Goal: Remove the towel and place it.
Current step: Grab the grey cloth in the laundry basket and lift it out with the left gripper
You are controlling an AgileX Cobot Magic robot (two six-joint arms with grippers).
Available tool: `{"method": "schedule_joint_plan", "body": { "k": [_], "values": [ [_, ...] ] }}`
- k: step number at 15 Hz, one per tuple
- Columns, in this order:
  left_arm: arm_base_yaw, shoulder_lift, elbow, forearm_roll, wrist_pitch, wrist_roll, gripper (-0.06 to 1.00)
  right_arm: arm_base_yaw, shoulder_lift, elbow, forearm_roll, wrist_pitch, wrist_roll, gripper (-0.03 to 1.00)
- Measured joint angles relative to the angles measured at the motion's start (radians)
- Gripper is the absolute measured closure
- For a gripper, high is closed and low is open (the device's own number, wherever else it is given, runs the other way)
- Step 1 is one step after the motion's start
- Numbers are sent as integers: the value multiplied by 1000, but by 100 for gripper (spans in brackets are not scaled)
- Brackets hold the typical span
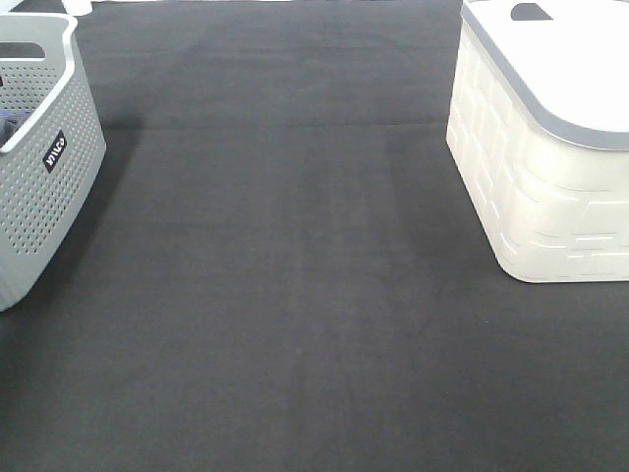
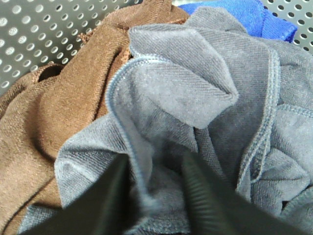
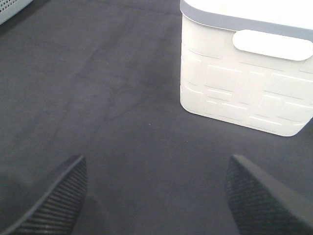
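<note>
Only one text: a small black label (image 1: 54, 151) with tilted white letters on the grey perforated basket (image 1: 39, 197), left edge of frame; too small to read.

The gripper (image 3: 157, 161) hangs over the dark worktop (image 3: 112, 88) with its two black ribbed fingers (image 3: 54, 205) spread wide and nothing between them. Ahead of it, on the side of one finger, a white bin (image 3: 244, 93) stands on the worktop, well apart from the gripper. It has a brick-like relief, a grey rim (image 3: 234, 22) and an oval handle (image 3: 271, 45). Far ahead on the other finger's side, the corner of a grey basket (image 3: 12, 7) just shows.
</note>
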Motion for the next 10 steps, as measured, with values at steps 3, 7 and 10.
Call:
{"method": "schedule_joint_plan", "body": {
  "k": [3, 7, 10],
  "values": [
    [0, 0, 0, 4, 7, 0, 91, 0, 0, 0, 0, 0, 0, 20],
    [0, 0, 0, 3, 7, 35, 94, 0, 0, 0, 0, 0, 0, 20],
    [0, -1, 0, 1, 7, 83, 94, 0, 0, 0, 0, 0, 0, 20]
  ]
}}
